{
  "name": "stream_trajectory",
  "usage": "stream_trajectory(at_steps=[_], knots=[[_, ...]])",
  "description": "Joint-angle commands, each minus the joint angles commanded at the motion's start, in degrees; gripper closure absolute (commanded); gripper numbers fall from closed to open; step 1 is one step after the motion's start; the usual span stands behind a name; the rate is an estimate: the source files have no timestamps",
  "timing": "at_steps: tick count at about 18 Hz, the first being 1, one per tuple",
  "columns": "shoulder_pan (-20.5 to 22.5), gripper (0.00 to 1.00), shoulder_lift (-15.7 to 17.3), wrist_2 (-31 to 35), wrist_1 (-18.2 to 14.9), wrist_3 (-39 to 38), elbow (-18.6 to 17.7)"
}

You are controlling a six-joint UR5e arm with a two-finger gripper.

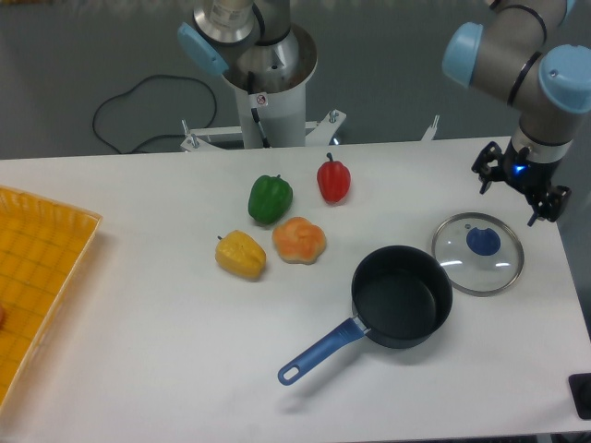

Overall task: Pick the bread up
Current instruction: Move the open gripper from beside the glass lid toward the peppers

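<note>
I see the bread (298, 240) lying on the white bench (138, 369), near the middle. It is roundish and lumpy, with several lobes, orange in colour with paler tan patches on top. It rests flat, nothing holds it. It lies just beside the yellow pepper (241, 255) and below the green pepper (270, 198).

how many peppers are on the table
3. The green pepper sits behind the bread, the red pepper farthest back to its right, and the yellow pepper left of the bread. None appear hidden; the pot looks empty.
</note>
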Motion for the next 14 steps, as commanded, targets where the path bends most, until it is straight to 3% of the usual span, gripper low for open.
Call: stream_trajectory(at_steps=[6, 9, 12, 14], knots=[[0.26, 0.0, 1.76, 0.09, -0.78, -0.17, -1.23], [1.23, 0.0, 4.04, 0.0, -0.62, -0.18, -5.52], [2.9, 0.0, 8.34, -0.35, -0.53, -0.79, -9.83], [4.13, 0.0, 9.58, -0.53, -0.53, -1.58, -10.81]])
